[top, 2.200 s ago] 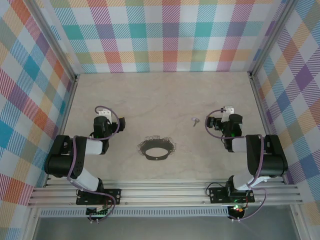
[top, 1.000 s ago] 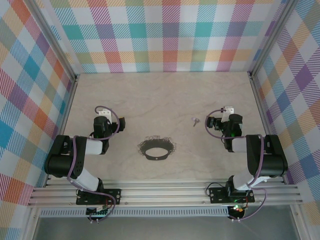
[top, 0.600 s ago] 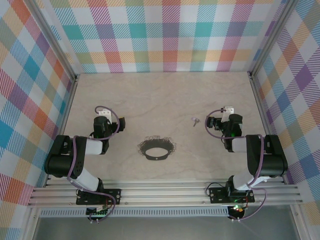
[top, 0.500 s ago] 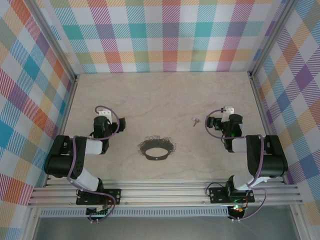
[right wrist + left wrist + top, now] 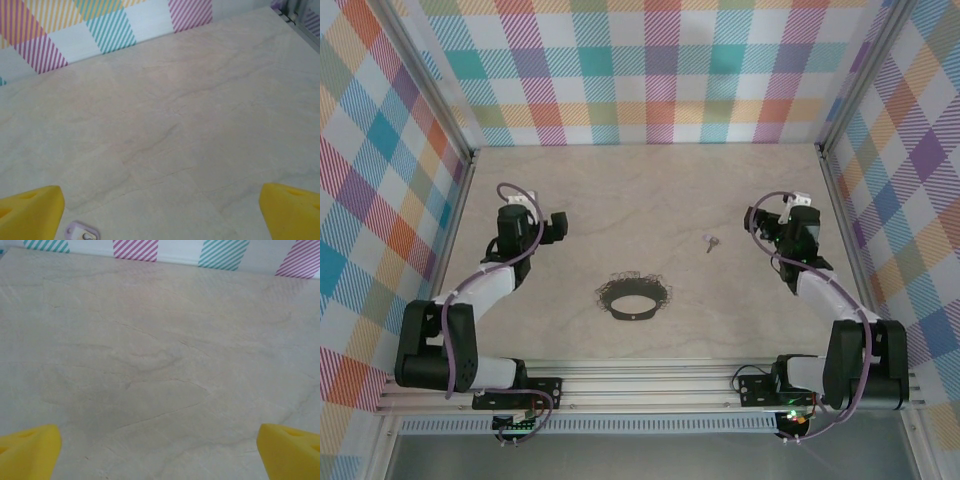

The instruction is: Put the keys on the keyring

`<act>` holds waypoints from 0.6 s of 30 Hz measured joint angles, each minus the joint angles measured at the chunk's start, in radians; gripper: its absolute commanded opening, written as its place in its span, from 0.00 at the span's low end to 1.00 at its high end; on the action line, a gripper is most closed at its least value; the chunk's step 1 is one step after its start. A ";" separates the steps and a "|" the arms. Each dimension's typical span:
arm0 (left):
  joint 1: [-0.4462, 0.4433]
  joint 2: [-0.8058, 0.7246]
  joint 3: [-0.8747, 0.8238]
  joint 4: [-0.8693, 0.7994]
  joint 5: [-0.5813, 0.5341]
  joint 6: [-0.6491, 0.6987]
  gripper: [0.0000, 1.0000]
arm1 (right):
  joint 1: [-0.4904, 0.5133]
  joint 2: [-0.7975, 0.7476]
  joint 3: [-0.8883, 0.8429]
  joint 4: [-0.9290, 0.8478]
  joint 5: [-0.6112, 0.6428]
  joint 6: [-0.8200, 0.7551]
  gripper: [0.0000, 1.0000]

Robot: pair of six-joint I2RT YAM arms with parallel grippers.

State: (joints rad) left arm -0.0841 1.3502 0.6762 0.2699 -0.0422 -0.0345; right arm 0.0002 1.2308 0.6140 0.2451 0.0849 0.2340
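Keyring (image 5: 634, 297) lies right of mid tabletop (image 5: 650, 190); key (image 5: 710, 241) sits right by it, on its near side. We see left end effector (image 5: 159, 452) and right end effector (image 5: 162, 212) spread wide, empty, key near right one.

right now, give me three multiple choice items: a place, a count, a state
1. Where is the key? A on the table, by the ring B on the ring C in the jaws
2. Loose keys by the ring? A three B one C five
3. Both arms' jaws? A shut on the key B shut on the ring C open, empty
1 A, it lies on bare table. 2 B, a single key shows. 3 C, wide apart, nothing between.
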 measured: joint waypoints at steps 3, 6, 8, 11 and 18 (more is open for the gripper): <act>-0.014 -0.026 0.047 -0.091 0.006 -0.050 1.00 | 0.000 -0.037 0.018 -0.076 -0.008 0.041 1.00; -0.044 -0.033 0.105 -0.184 0.023 -0.099 1.00 | 0.000 -0.087 0.018 -0.132 -0.039 0.067 1.00; -0.075 -0.033 0.137 -0.233 0.035 -0.124 1.00 | 0.000 -0.125 0.017 -0.159 -0.068 0.077 1.00; -0.128 -0.033 0.169 -0.297 0.052 -0.160 1.00 | 0.000 -0.193 -0.003 -0.178 -0.119 0.088 0.97; -0.240 -0.033 0.178 -0.378 0.060 -0.268 1.00 | 0.000 -0.293 -0.026 -0.271 -0.229 0.155 1.00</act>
State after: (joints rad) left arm -0.3241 1.3170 0.8539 -0.1078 0.0177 -0.3023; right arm 0.0002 0.9382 0.5884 -0.0257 -0.1440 0.3889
